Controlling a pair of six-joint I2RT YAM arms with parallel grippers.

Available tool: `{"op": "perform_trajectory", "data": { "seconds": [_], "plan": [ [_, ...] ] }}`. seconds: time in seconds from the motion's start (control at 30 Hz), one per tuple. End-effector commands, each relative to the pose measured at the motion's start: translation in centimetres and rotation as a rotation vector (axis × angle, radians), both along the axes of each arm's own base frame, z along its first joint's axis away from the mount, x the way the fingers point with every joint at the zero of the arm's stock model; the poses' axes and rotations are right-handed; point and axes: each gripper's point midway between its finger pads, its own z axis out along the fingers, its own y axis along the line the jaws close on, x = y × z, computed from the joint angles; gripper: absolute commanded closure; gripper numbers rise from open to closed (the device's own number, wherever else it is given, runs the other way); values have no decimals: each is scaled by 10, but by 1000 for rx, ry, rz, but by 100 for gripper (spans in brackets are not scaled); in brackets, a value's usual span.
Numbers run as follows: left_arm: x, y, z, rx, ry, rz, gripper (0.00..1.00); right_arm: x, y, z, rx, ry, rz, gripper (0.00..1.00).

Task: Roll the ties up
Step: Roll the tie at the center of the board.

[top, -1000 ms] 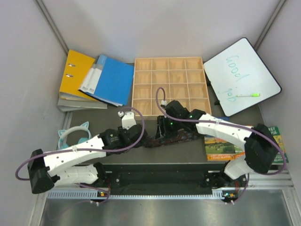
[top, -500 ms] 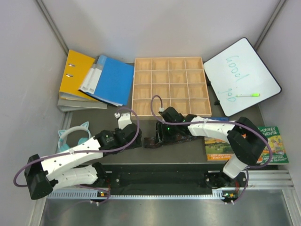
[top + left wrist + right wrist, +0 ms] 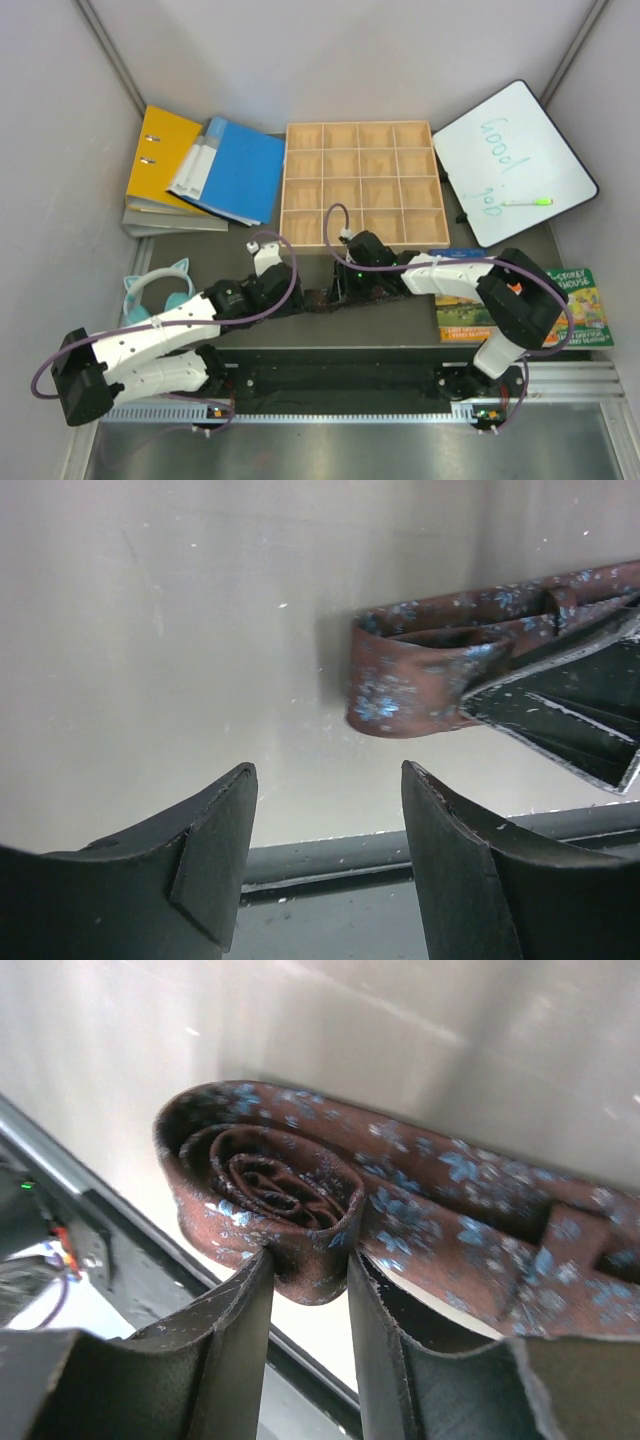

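One of the ties [image 3: 300, 1185], brown with bluish flecks, is wound into a spiral at one end, and its free length trails off to the right on the table. My right gripper [image 3: 310, 1260] is shut on the near edge of that roll, a finger pressing each side. From above, the tie [image 3: 322, 299] is a long dark strip running right from between the grippers, with the right gripper [image 3: 348, 290] over it. My left gripper [image 3: 330, 780] is open and empty, a short way from the roll [image 3: 420, 675]; it sits just left of the strip in the top view [image 3: 293, 299].
A wooden grid tray [image 3: 360, 183] stands behind the arms. Yellow [image 3: 158, 150] and blue [image 3: 235, 172] binders lie at the back left, a whiteboard [image 3: 515, 150] with a green marker [image 3: 527, 201] at the back right. Books [image 3: 575, 300] lie right, cat-ear headphones [image 3: 150, 290] left.
The right gripper came down and narrowed onto the roll. The left arm shifted slightly and stayed open.
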Motion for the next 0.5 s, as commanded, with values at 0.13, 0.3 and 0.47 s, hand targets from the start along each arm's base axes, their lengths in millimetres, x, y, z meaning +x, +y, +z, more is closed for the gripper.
{"op": "perform_trajectory", "data": {
  "seconds": [0.13, 0.3, 0.47],
  "plan": [
    [12, -14, -6, -76, -26, -33, 34, 17, 34, 19, 177, -53, 12, 65],
    [23, -15, -16, -136, -9, -40, 32, 16, 41, 13, 198, -35, 37, 64],
    [33, -15, -23, -172, -12, -43, 34, 14, 43, 5, 196, -24, 49, 64]
  ]
}}
